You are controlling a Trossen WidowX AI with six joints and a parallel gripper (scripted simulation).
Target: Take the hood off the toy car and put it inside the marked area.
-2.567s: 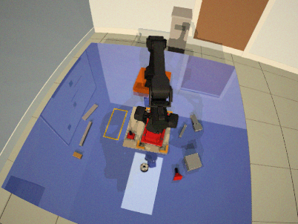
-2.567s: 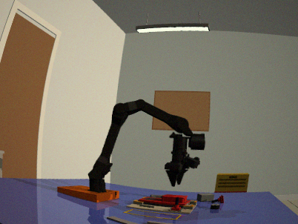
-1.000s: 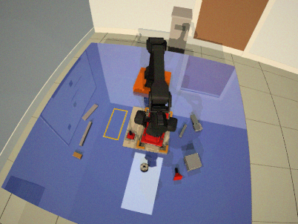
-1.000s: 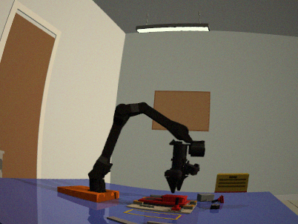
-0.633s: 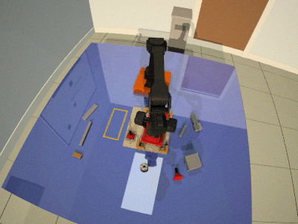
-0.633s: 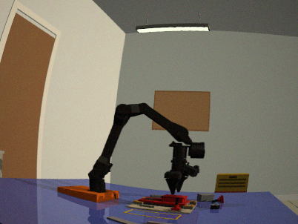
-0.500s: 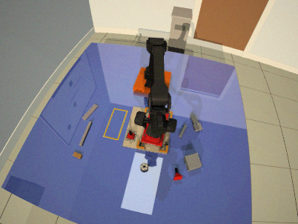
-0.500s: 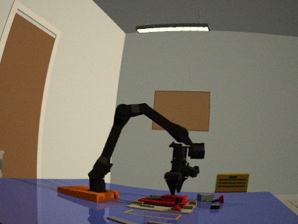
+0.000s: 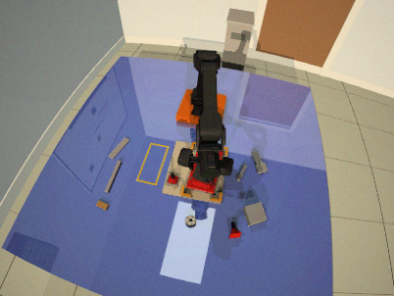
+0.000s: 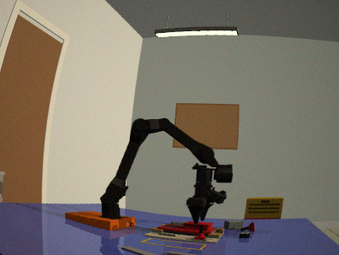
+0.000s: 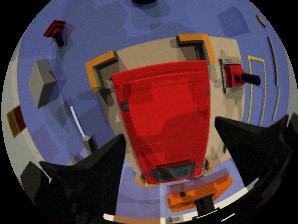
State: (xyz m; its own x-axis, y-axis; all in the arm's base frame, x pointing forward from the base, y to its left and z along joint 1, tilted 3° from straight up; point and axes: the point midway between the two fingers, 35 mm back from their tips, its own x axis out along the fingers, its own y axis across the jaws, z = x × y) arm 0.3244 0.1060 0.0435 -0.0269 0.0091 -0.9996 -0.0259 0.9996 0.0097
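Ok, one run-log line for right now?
gripper: open, above car | red hood: on car, not held | marked area: no hood inside
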